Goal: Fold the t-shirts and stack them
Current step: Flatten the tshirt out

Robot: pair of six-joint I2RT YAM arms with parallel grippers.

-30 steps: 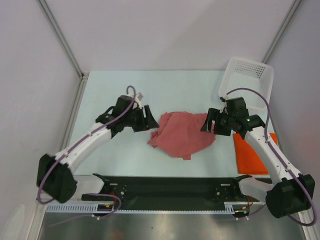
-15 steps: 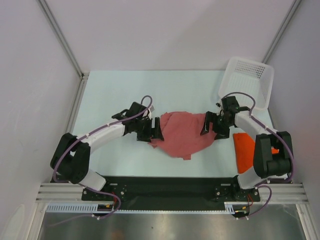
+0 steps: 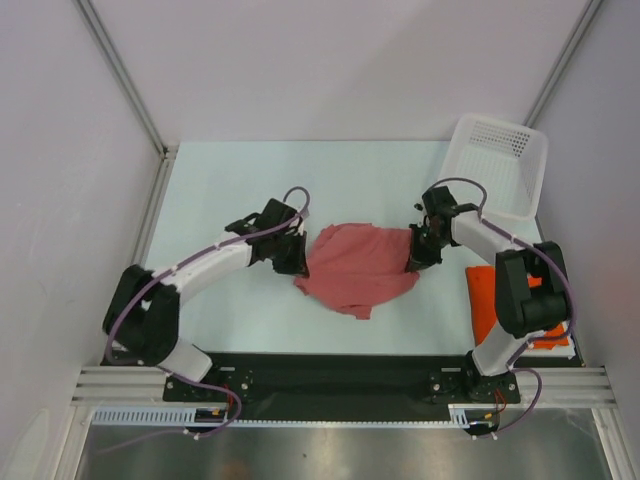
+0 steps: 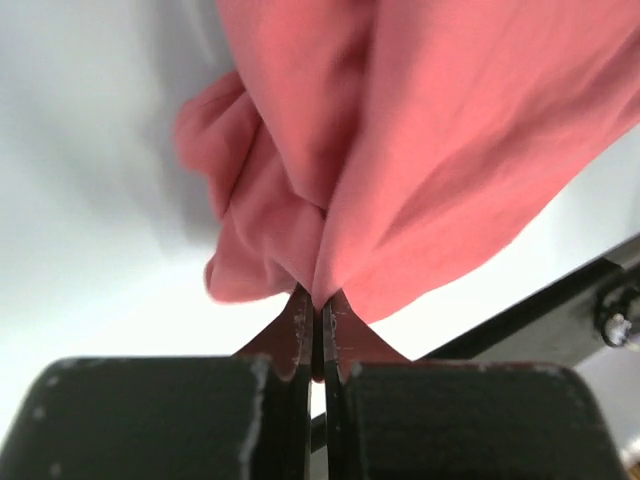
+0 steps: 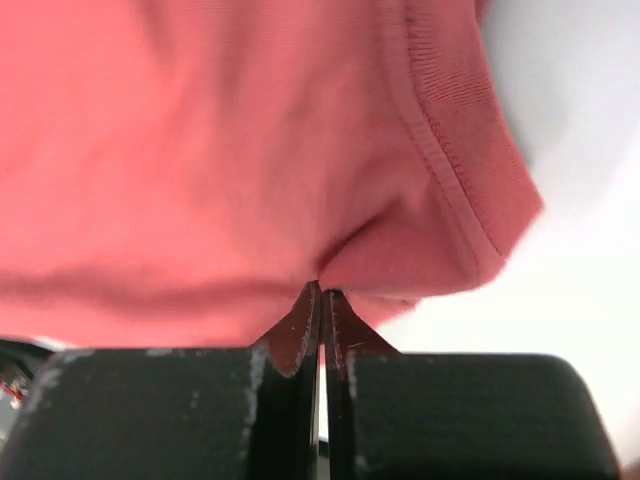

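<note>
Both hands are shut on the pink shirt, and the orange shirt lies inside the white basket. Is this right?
Wrong: the top view shows the orange shirt on the table, outside the white basket. Left hand and right hand are shut on the pink shirt.

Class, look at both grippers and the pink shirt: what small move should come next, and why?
Probably lift both ends slightly and draw them apart. The left gripper and right gripper are each shut on opposite edges of the pink shirt, which lies crumpled, not yet flat enough to fold.
</note>
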